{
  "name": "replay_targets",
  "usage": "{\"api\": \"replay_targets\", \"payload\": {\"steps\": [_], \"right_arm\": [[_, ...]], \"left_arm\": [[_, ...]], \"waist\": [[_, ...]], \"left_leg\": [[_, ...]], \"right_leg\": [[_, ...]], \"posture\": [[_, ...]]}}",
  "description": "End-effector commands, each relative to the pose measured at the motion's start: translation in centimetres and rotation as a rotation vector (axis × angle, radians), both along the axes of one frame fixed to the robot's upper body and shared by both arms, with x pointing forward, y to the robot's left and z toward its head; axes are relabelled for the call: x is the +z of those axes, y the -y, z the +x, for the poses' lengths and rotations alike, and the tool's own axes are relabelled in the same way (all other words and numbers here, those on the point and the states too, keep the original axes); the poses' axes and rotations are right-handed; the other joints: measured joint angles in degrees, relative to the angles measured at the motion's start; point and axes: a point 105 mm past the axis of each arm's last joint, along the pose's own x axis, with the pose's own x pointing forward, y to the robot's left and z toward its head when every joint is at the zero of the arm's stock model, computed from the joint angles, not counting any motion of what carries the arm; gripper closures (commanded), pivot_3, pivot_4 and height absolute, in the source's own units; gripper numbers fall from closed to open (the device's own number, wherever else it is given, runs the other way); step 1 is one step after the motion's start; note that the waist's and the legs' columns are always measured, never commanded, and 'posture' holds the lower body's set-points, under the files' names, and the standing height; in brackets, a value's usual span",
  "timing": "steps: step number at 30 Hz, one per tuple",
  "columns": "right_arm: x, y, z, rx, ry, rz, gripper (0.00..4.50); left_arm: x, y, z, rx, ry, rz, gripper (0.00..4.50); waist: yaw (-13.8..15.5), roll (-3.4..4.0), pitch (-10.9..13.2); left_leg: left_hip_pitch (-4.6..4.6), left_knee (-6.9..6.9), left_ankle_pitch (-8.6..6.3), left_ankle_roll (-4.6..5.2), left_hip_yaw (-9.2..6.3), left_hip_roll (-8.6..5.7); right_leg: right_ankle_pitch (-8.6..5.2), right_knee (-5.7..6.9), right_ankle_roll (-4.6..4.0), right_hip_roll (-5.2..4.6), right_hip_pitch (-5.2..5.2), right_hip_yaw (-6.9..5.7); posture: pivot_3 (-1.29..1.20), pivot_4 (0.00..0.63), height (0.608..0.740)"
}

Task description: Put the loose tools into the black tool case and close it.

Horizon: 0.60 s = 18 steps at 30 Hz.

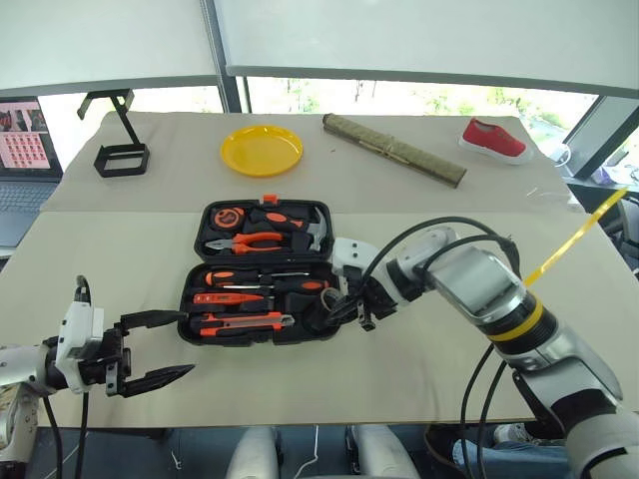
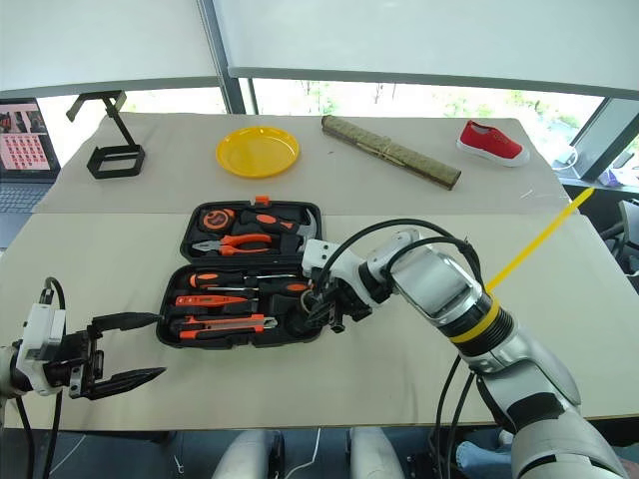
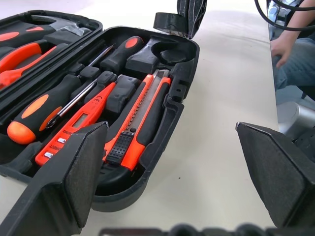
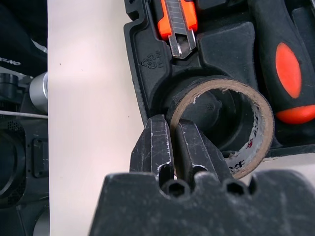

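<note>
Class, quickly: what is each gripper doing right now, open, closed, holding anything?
Left gripper: open, holding nothing, beside the black tool case.
Right gripper: closed, pinching the wall of the tape roll at the case's corner.

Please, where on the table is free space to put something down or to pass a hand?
Bare cloth lies between the black tool case and the table's right edge, and between the case and the yellow plate. It is crowded at the case's right end, where the right gripper pinches the tape roll, and near the open left gripper.
</note>
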Motion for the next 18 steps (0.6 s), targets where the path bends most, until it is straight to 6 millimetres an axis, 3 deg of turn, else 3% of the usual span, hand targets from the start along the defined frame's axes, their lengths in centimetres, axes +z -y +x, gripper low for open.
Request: {"api": "replay_targets", "payload": {"steps": [1,8,12,18], "right_arm": [[-0.8,-1.2,-0.4,0.013,-0.023,0.012,4.48],[2.3,-2.9,-0.4,0.145,0.094,0.091,4.48],[2.3,-2.9,-1.4,0.199,0.066,0.079,4.48],[1.3,-2.8,-0.6,0.149,0.049,0.043,4.48]], "left_arm": [[0.2,0.1,-0.4,0.000,0.036,0.005,0.00],[-0.3,-0.1,-0.9,0.017,0.033,0.008,0.00],[-0.5,-0.2,-0.9,0.020,0.035,0.009,0.00],[-0.6,-0.2,-0.8,0.018,0.037,0.007,0.00]], "waist": [[-0.21,-0.10,-0.06],[-0.67,-0.09,-0.05],[-0.11,-0.05,-0.02],[0.21,-0.06,-0.02]], "left_leg": [[0.01,0.00,0.00,0.00,-0.01,0.03],[0.09,-0.01,0.00,0.01,-0.05,0.15],[-0.02,-0.01,0.00,0.00,-0.07,0.10],[-0.07,0.00,0.00,0.00,-0.08,0.04]], "right_leg": [[0.00,0.00,-0.01,0.02,0.00,0.00],[0.05,0.05,-0.15,0.12,-0.07,0.00],[0.05,0.03,-0.15,0.06,-0.12,-0.03],[0.06,0.00,-0.13,-0.03,-0.12,-0.07]], "posture": [[0.00,0.150,0.740],[0.00,0.150,0.740],[0.00,0.150,0.740],[0.00,0.150,0.740]]}}
